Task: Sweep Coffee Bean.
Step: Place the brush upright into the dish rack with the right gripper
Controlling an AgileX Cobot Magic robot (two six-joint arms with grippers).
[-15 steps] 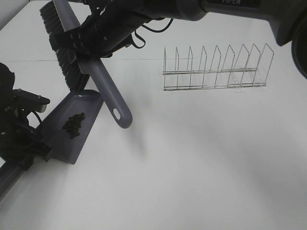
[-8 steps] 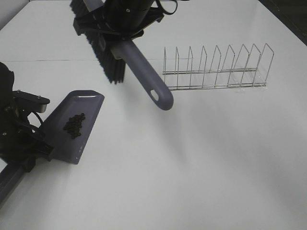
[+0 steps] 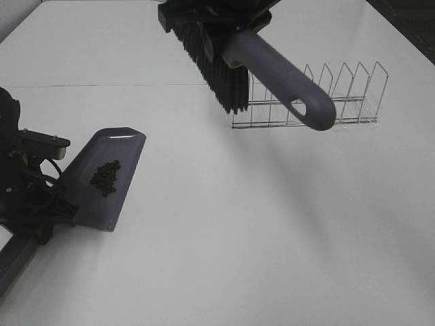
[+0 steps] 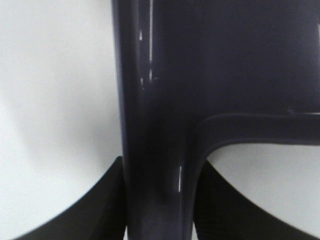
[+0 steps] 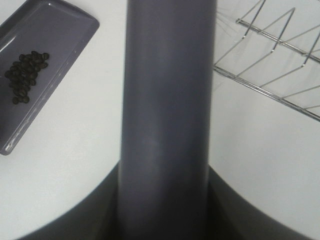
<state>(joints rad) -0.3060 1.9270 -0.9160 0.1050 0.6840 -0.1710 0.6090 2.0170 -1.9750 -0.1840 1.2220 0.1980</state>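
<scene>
The coffee beans (image 3: 105, 178) lie in a small dark cluster on a purple-grey dustpan (image 3: 122, 146) that rests on the white table at the left. My left gripper (image 3: 46, 214) is shut on the dustpan's handle (image 4: 155, 125) at its near end. My right gripper (image 3: 217, 17) is shut on a purple-grey brush (image 3: 285, 81) and holds it in the air in front of the wire rack, black bristles (image 3: 221, 71) hanging down, well to the right of the dustpan. The right wrist view shows the brush handle (image 5: 167, 110), the dustpan (image 5: 65, 30) and the beans (image 5: 25, 75).
A wire dish rack (image 3: 346, 102) stands at the back right, partly behind the brush; it also shows in the right wrist view (image 5: 280, 75). The white table (image 3: 258, 238) spreads in front and to the right.
My right gripper has carried the brush up and to the right, from the dustpan's far edge to in front of the rack. The dustpan, beans and left gripper have not moved.
</scene>
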